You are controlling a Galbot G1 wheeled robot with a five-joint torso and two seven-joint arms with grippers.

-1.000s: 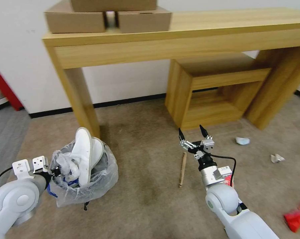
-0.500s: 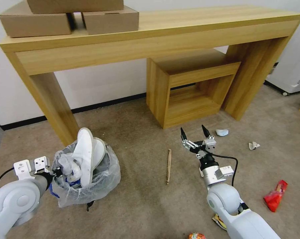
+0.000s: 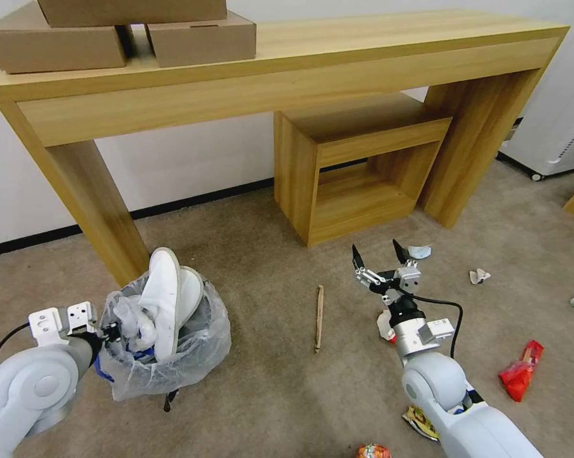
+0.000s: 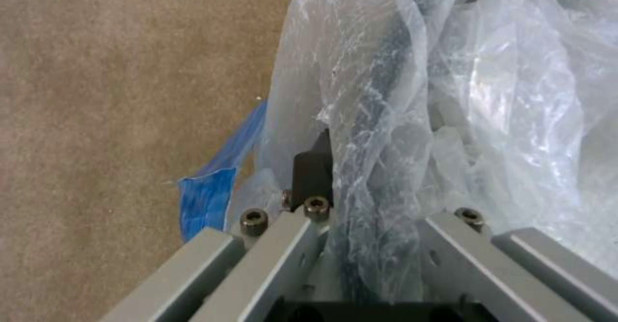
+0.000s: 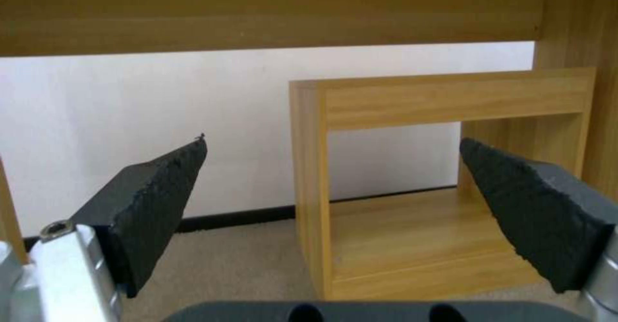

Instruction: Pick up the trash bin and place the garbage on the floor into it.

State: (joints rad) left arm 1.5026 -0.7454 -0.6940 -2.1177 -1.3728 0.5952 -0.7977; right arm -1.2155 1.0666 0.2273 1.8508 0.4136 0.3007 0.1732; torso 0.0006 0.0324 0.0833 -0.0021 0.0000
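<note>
The left gripper (image 3: 112, 332) clenched the trash bin (image 3: 166, 346) rim, slippers (image 3: 166, 299) inside; the right gripper (image 3: 381, 252) hung with fingers released above the floor (image 3: 267, 394) near the wooden stick (image 3: 318, 317)

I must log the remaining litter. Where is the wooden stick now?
In the head view, the wooden stick lies on the beige carpet, between the trash bin and the right gripper.

White wall (image 3: 191, 159), wooden console table (image 3: 337, 57), beige carpet (image 3: 267, 388)
</note>
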